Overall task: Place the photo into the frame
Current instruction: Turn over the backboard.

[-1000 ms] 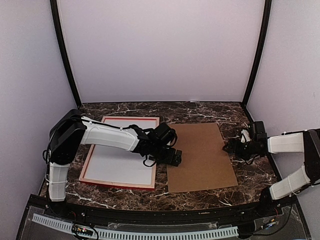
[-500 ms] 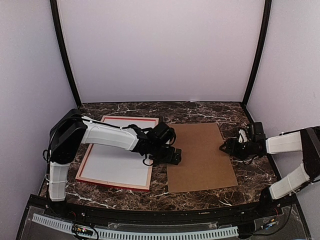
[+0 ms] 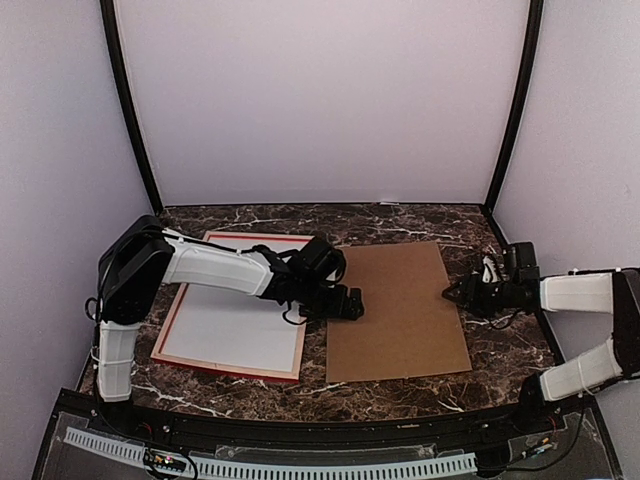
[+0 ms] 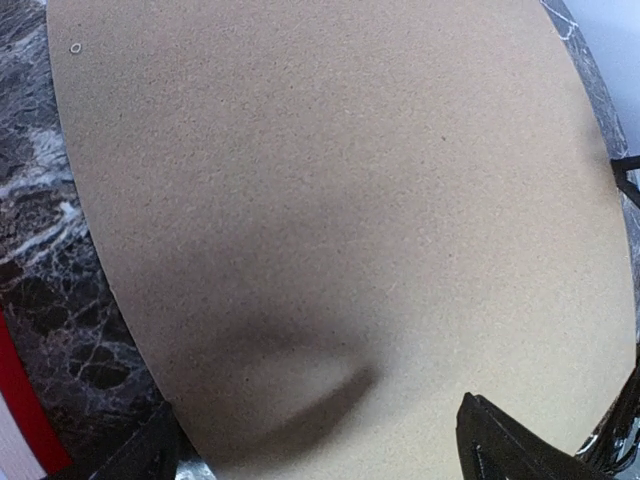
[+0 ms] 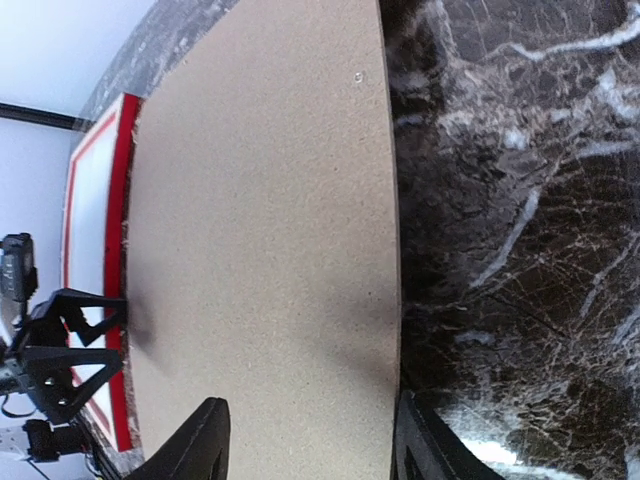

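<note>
Though close, board [image 3: 400, 310] edge off frame [image 3: 226, 368]

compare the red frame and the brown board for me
The frame is red-rimmed and white inside; the board is plain brown all over. The frame lies on the left, the board to its right. Both are flat rectangles of similar size.

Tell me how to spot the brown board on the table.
Look at the dark marble table. Two flat rectangles lie side by side on it; the brown board is the one on the right. It is plain brown all over, while the frame beside it has a bright red edge.
</note>
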Available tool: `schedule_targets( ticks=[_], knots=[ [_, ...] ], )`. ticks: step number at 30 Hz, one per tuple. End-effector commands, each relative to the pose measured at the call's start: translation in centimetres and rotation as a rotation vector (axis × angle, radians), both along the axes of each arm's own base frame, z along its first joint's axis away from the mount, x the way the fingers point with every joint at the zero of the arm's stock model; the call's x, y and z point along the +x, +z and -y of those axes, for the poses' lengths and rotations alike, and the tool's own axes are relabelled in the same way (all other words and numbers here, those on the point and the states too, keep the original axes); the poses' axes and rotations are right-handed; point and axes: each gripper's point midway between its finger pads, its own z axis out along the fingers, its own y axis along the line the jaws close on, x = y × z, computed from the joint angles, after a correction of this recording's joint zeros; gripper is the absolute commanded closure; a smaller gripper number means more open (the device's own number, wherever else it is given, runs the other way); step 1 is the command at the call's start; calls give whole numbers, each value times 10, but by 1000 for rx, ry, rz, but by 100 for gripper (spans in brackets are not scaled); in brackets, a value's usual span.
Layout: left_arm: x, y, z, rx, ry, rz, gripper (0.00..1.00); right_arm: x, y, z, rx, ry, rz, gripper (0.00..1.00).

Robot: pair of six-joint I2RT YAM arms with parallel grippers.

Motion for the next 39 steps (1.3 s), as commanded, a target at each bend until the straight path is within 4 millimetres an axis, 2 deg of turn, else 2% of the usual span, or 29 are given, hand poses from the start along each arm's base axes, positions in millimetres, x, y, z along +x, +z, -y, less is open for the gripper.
schedule_targets(
  ticks=[1,8,14,19,22,27,31,32,33,34,35,36,39],
  knots=[
    [-32,-13,20,-83,-95,-108,1,-16,75,-51,291,216,104,47],
    [-34,1,30,-149,-128,-107,1,-32,130,-65,421,309,189,57],
    [-39,20,45,-230,-185,-107,1,-44,170,-81,465,389,259,59],
    [-41,28,50,-257,-203,-108,1,-48,198,-94,471,425,301,59],
    [-41,31,48,-255,-200,-100,1,-50,219,-99,462,435,334,51],
    [-39,48,47,-272,-204,-71,1,-53,251,-109,435,449,377,32],
    [-36,73,44,-289,-207,-23,1,-55,259,-118,426,464,384,27],
    [-36,86,43,-306,-210,-4,1,-55,260,-121,425,468,382,27],
    [-34,91,41,-308,-206,9,1,-56,259,-124,424,474,380,26],
    [-34,108,39,-329,-206,34,1,-56,259,-126,423,477,376,26],
    [-33,109,34,-316,-197,36,1,-57,259,-130,424,484,375,25],
    [-34,124,31,-333,-195,56,1,-58,259,-132,424,487,374,25],
    [-31,149,17,-353,-173,97,1,-61,263,-141,432,505,378,24]
  ],
)
